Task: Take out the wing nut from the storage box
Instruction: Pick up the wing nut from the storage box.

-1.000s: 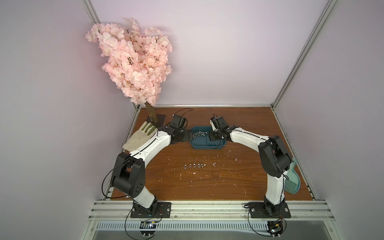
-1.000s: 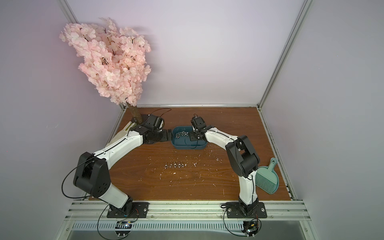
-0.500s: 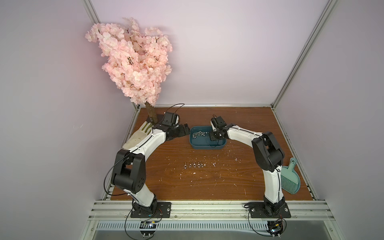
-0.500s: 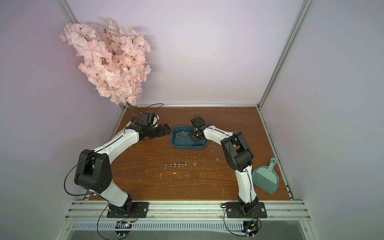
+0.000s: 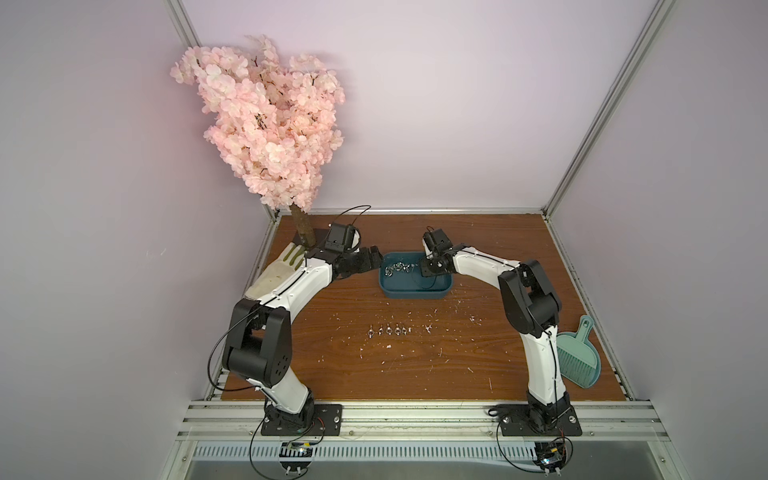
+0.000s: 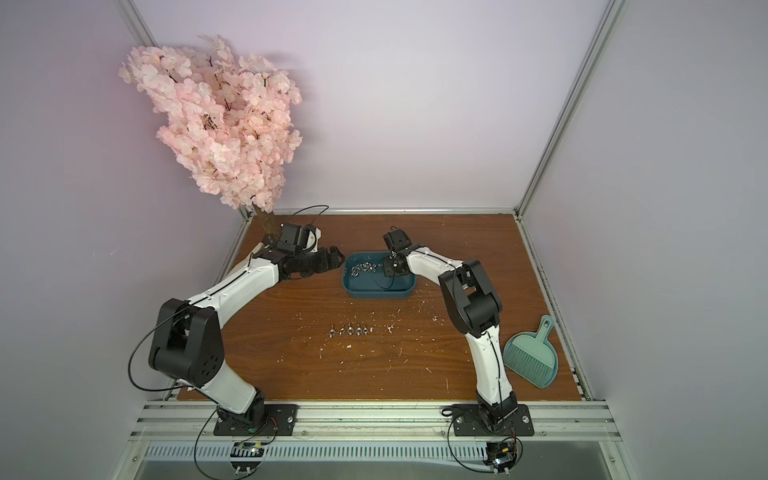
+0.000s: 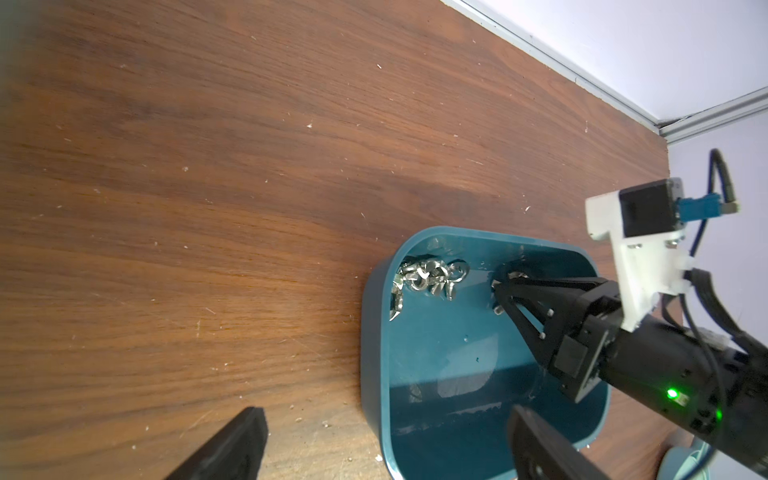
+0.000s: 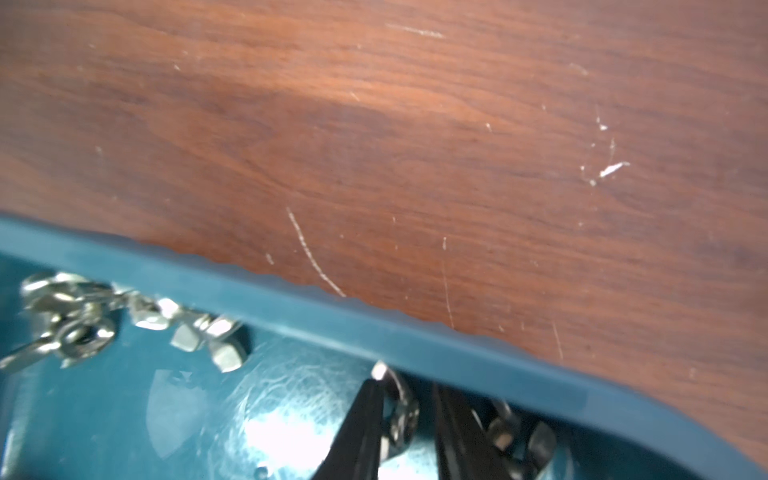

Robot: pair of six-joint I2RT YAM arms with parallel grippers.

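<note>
We find the storage box (image 5: 413, 293) on the far middle of the wooden table (image 5: 415, 374), between the two arms. A heap of wing nuts (image 7: 428, 276) lies in its corner on the left arm's side, against the far wall.

The right gripper (image 7: 500, 293) reaches down into the box with its tips near the far wall, apart from the heap. In the right wrist view, one wing nut (image 8: 397, 409) sits between the two black fingers (image 8: 361, 419). The jaws stand narrow about it; we cannot tell whether they clamp it. Further nuts lie just beside the tips.

The left gripper (image 5: 374, 259) hovers at the box's end on its own side. Its jaws are spread wide and hold nothing. In the left wrist view, one finger shows over the bare table and one over the box's interior.

Nearer the arm bases, a row of small metal pieces (image 5: 388, 330) lies on the table, well apart from the box. A mint-green dustpan (image 5: 577, 361) rests at the right edge. A glove (image 5: 278, 270) and a blossom tree (image 5: 270, 124) occupy the far left corner.
</note>
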